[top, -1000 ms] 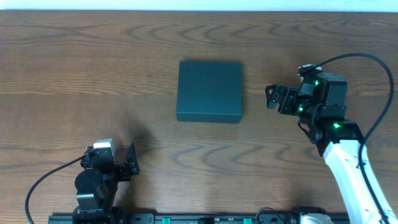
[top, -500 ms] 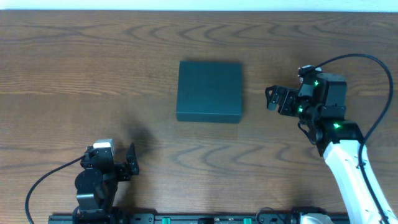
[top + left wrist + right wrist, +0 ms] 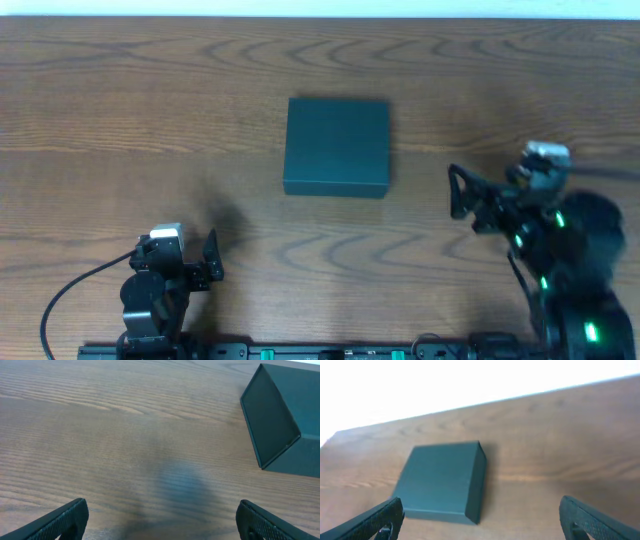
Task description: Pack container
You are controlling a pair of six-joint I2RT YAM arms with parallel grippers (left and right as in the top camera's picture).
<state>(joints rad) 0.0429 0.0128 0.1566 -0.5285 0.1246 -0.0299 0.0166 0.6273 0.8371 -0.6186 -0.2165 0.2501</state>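
Observation:
The container (image 3: 337,146), a dark teal square box with its lid down, lies flat at the middle of the wooden table. It also shows in the left wrist view as the container (image 3: 285,415) at the upper right, and in the right wrist view as the container (image 3: 445,480) ahead and to the left. My right gripper (image 3: 462,195) hangs open to the box's right and a little nearer the front, apart from it; the arm looks blurred. My left gripper (image 3: 210,262) rests open near the front left, far from the box. Both hold nothing.
The wooden table (image 3: 120,110) runs around the box, with its far edge (image 3: 530,397) visible against a bright background in the right wrist view. The arms' base rail (image 3: 300,351) lies along the front edge.
My right arm has drawn back from beside the box toward the front right, its gripper still open. The left arm and the box have not moved.

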